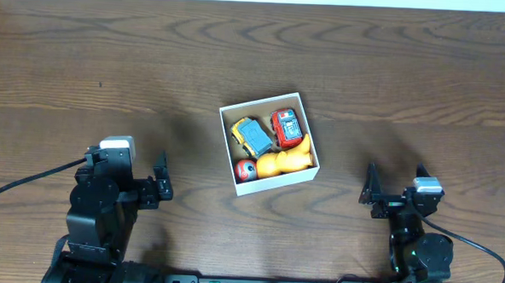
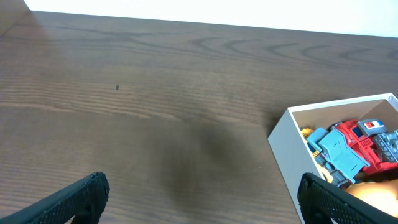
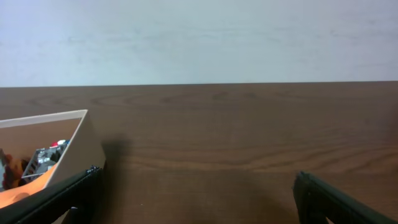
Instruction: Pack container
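**While both claws hang wide, the box sits packed**

As the two arms sit at the near edge, the small square cardboard container (image 1: 278, 179), white outside and brown inside, rests a little askew on the dark brown wood-grain tabletop (image 1: 392, 71). Four toys lie packed close inside it. A blue and yellow toy truck (image 1: 253, 136) is at its far left and a red toy car (image 1: 286, 126) at its far right. A small red ball (image 1: 246, 169) sits in its near left corner, and an orange rounded toy (image 1: 286, 162) lies along its near wall. Now the left claw (image 2: 204, 186): spread wide, left of the container and nearer the robot, well apart from it. Over to the right claw (image 3: 196, 186): also spread wide, off the container's right side, well apart too.
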Controlling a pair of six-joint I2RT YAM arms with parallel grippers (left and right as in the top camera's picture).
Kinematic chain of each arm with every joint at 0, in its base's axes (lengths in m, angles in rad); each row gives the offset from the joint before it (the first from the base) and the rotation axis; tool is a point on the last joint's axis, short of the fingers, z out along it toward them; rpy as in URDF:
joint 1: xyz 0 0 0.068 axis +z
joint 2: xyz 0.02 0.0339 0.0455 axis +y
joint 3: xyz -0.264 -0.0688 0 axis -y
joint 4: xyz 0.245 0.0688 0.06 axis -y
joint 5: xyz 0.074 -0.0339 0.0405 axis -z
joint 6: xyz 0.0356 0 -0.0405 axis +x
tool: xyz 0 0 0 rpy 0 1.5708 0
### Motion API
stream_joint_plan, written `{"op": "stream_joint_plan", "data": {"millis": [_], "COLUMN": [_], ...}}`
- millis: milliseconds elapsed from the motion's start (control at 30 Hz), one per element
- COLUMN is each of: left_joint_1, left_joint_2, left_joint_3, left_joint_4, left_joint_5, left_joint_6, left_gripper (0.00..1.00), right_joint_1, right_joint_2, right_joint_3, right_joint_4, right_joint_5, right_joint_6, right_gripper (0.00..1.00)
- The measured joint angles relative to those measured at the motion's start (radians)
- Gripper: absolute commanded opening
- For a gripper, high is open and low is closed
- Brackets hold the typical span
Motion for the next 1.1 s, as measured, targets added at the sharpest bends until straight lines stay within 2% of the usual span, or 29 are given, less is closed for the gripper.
{"op": "stream_joint_plan", "data": {"millis": [600, 733, 933, 1100], "left_joint_1": [0.000, 0.014, 0.097, 0.126], "left_joint_2": [0.000, -0.020, -0.181, -0.349], "left_joint_3": [0.000, 0.000, -0.015, -0.153], "left_joint_4": [-0.002, -0.047, -0.157, -0.134], "left_joint_5": [0.000, -0.005, -0.021, -0.023], "left_joint_6": [0.000, 0.005, 0.008, 0.008], "left_gripper": [0.98, 0.98, 0.98, 0.98], "right_joint_1": [0.000, 0.000, 0.000, 0.000], "right_joint_2": [0.000, 0.000, 0.000, 0.000], "right_joint_3": [0.000, 0.000, 0.000, 0.000], "right_joint_4": [0.000, 0.000, 0.000, -0.001], "right_joint_5": [-0.003, -0.004, -0.007, -0.007], "right_joint_6": [-0.003, -0.003, -0.003, -0.003], "right_gripper": [0.99, 0.99, 0.99, 0.99]}}
